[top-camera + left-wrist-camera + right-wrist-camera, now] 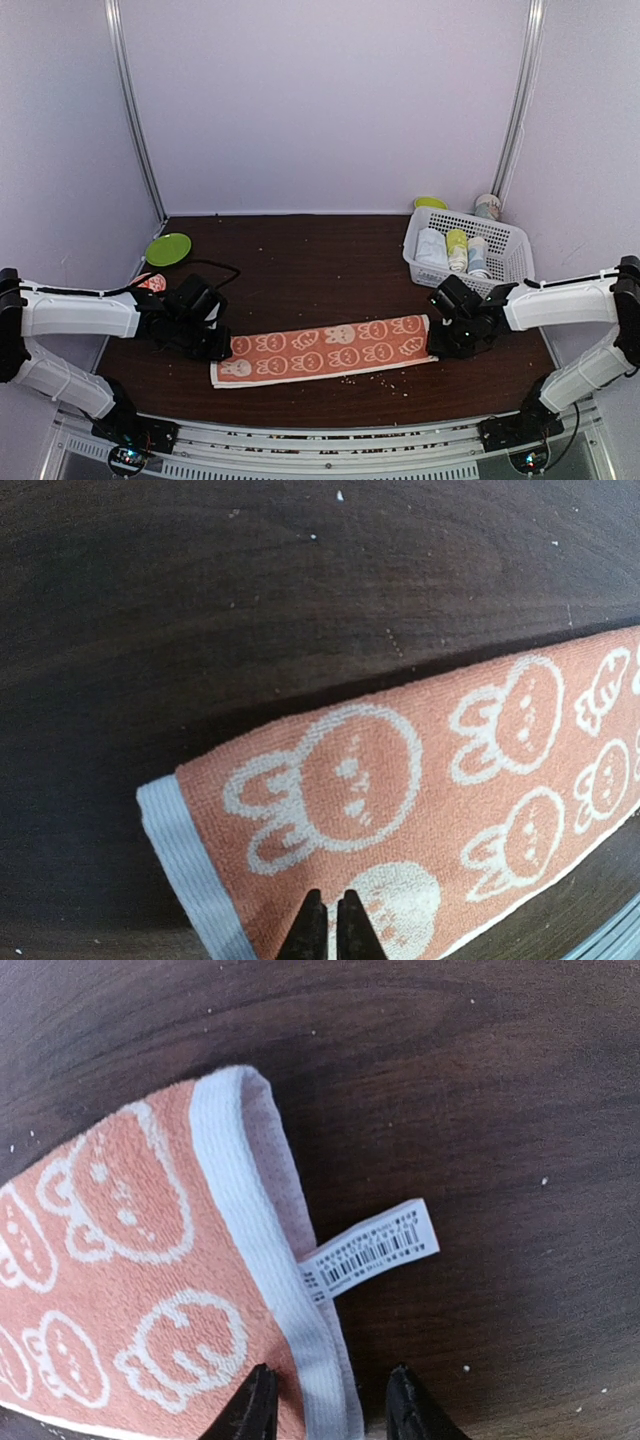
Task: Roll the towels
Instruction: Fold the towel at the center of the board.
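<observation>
Left tool (331, 898) low, tilted down, jaws pressed together; right tool (331, 1380) low, tilted down, jaws parted

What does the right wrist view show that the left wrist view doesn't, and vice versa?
Right wrist only: a white barcode label sticking out from the hem of the orange cloth towel with cream rabbit patterns, and the right end effector, open. Left wrist only: the towel's opposite end and the left end effector, shut. Both: that towel lying flat on the dark brown wooden table.
</observation>
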{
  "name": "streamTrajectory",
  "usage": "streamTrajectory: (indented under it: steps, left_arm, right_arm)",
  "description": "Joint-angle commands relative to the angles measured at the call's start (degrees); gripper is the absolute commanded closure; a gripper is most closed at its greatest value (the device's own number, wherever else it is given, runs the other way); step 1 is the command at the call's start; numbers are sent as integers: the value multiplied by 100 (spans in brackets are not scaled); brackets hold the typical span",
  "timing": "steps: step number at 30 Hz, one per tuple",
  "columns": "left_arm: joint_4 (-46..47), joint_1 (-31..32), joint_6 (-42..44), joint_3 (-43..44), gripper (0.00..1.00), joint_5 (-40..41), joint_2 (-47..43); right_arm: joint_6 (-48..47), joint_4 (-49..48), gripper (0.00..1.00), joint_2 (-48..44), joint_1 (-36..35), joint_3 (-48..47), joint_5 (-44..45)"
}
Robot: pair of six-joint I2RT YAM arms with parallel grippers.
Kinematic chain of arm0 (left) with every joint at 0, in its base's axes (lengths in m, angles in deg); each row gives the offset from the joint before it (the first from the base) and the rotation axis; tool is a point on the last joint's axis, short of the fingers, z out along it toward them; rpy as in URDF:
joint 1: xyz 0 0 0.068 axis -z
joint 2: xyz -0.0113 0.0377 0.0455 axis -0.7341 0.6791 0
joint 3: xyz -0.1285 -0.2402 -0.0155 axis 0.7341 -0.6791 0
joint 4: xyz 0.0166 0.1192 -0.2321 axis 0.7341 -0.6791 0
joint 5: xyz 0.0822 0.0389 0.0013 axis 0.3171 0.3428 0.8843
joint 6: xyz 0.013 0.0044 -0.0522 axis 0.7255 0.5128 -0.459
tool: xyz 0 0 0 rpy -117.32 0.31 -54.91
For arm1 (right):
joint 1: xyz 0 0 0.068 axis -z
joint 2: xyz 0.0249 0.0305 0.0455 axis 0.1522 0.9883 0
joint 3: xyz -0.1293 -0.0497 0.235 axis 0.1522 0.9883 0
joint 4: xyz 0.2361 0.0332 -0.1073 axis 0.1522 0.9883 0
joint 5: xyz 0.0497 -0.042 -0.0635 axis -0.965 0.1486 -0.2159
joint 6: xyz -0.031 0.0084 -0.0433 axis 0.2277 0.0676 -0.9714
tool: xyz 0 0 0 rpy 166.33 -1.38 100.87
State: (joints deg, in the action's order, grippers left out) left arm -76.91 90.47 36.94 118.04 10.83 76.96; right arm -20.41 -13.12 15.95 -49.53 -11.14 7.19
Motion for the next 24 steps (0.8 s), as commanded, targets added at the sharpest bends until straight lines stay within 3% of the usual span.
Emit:
streamTrajectory:
  steps: [1,12,16,20,24]
  left_arm:
    - [76,13,66,26,94,50,-14]
    - [83,4,59,7,94,36,-92]
    - [85,14,103,64,94,0,-49]
    - [138,15,179,198,93,-144,23]
    - [115,18,287,462,81,-251,82]
  right_arm:
    - [-31,72,65,366,9,97,-164]
    - [57,151,100,108,-36,515,-536]
    - [180,145,100,-253,-36,552,-514]
    - [279,215,100,-1186,-27,480,-218]
    - [84,635,100,-1919,18,212,248]
